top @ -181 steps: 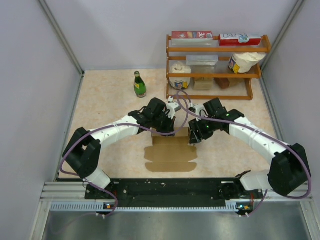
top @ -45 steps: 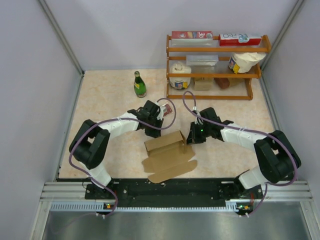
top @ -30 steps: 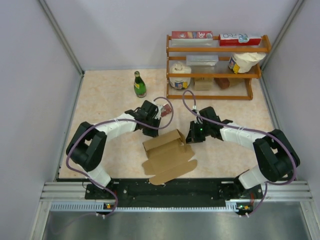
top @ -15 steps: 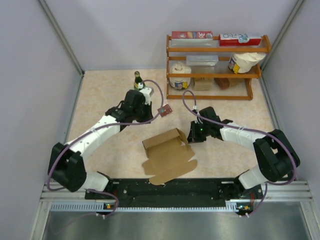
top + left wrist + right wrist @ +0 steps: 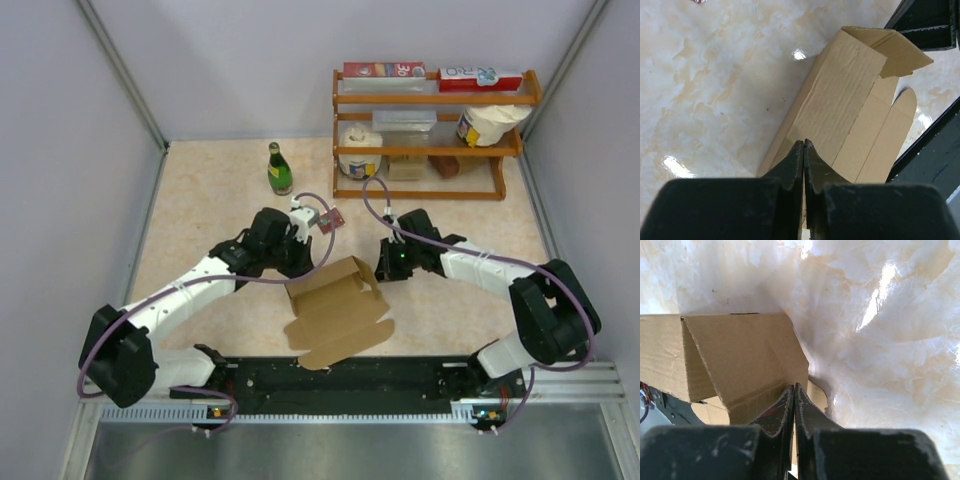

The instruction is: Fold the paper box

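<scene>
Grey wall panels [image 5: 250,60] with metal corner posts enclose a beige marbled table [image 5: 200,210]. Wooden rack [image 5: 515,150] at far right: top-shelf red carton [image 5: 384,70] reads "30", the print on the carton next to it reads roughly "RO". Paper box [image 5: 335,295], plain with no print, lies mid-table between both arms, with the far part folded up and flat flaps spread toward the bases. Left gripper [image 5: 804,145] has its fingers pressed together, empty, over the box's left end. Right gripper [image 5: 794,389] likewise has its fingers together, tips at the right end flap; contact unclear. Green bottle [image 5: 279,170], label unreadable. Small dark-red card [image 5: 330,222] just beyond the box.
</scene>
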`<state>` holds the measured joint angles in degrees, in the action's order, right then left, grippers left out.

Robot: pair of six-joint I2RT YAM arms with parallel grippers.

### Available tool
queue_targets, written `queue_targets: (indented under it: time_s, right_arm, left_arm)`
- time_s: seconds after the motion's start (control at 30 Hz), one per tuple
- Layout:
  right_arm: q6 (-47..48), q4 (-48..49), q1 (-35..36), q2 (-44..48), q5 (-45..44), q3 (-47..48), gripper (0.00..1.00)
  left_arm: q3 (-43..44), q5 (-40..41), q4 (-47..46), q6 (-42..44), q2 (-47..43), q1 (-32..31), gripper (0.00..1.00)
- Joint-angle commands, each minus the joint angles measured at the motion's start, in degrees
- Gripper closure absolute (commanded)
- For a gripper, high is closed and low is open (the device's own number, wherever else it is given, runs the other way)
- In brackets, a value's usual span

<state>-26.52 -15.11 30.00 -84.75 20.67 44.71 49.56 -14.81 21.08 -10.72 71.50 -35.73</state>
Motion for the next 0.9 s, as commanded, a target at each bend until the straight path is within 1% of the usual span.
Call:
queue_targets:
  time_s: [0.0,0.13,0.3,0.43,0.6,0.87]
  right_arm:
    - [2.6,-0.3,0.7,2.7,-0.1,2.4,1.00]
    - [3.8,-0.4,0.7,3.8,0.2,2.6,1.00]
    - [5.0,-0.4,0.7,5.4,1.0,2.9,1.00]
    - [6.6,-0.4,0.7,5.9,3.5,3.3,1.00]
    - [9.5,-0.8,0.7,5.6,8.9,3.5,1.00]
    - [12.0,-0.9,0.9,7.2,12.6,3.2,1.00]
  left_arm:
    - [-0.7,-1.7,-2.4,0.5,-0.2,0.1,0.98]
    - [-0.5,-2.5,-2.6,0.2,1.6,-0.4,1.00]
    - [-0.9,-2.7,-3.2,-0.4,1.7,-1.4,1.00]
    - [-1.2,-2.7,-3.2,-0.5,2.0,-1.7,1.00]
    - [-1.5,-2.9,-3.6,-1.0,2.4,-2.0,1.00]
    - [-1.5,-3.5,-4.0,-1.0,3.9,-2.2,1.00]
